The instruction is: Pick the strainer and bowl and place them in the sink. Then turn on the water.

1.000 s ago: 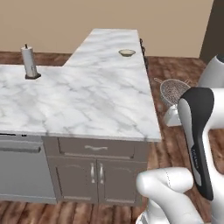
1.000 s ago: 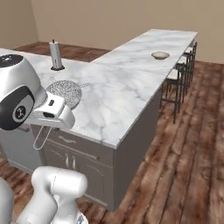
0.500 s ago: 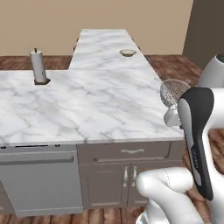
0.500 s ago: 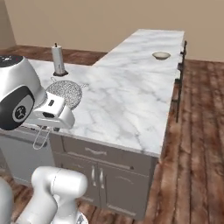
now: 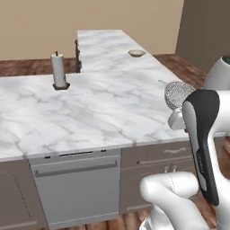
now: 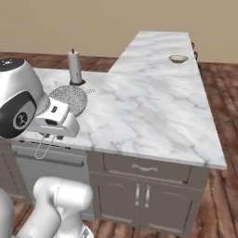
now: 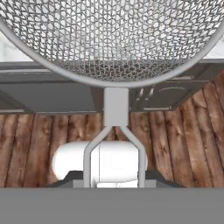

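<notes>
1. Above the marble counter's (image 6: 153, 111) near edge, my gripper (image 7: 114, 181) holds the strainer (image 6: 69, 100) by its wire handle, jaws narrow.
2. Across the counter, the bowl (image 6: 178, 58) sits on its far wing.
3. No readable writing on the paper-towel roll (image 5: 58, 70).

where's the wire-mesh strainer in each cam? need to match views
Left base view: the small round silver wire-mesh strainer sits at right of centre, beside the white arm, over the marble counter's edge.
Right base view: strainer at left, above the tool.
Hand view: mesh dome spans the top, handle running down to the bottom.
Shared landmark: the white paper-towel roll in both base views.
</notes>
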Tool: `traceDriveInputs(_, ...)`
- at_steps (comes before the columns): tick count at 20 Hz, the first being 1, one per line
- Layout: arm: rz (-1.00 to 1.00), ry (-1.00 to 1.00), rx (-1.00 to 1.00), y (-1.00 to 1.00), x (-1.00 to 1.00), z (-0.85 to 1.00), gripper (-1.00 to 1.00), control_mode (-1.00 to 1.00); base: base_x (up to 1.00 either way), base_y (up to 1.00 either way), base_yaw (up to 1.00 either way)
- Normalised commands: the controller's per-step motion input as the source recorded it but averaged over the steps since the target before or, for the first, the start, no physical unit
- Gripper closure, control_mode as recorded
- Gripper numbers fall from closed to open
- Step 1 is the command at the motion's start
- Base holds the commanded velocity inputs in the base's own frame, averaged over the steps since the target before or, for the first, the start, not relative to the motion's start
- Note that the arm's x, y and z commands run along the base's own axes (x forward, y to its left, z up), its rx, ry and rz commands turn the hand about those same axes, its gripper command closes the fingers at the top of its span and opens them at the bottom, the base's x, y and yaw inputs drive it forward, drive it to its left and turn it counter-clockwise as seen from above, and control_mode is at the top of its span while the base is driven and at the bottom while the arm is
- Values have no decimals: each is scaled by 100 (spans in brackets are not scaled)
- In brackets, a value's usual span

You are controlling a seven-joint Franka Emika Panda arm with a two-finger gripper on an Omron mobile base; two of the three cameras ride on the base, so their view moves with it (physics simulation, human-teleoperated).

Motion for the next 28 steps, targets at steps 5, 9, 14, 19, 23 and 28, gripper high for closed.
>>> traceDriveInputs(5,0,0,0,0,0,0,100,100,0,100,-6)
traceDriveInputs(9,0,0,0,0,0,0,100,100,0,89,0)
traceDriveInputs(14,0,0,0,0,0,0,100,100,0,100,0)
traceDriveInputs(19,0,0,0,0,0,0,100,100,0,100,0)
traceDriveInputs(23,0,0,0,0,0,0,100,100,0,100,0)
traceDriveInputs(28,0,0,0,0,0,0,100,100,0,98,0)
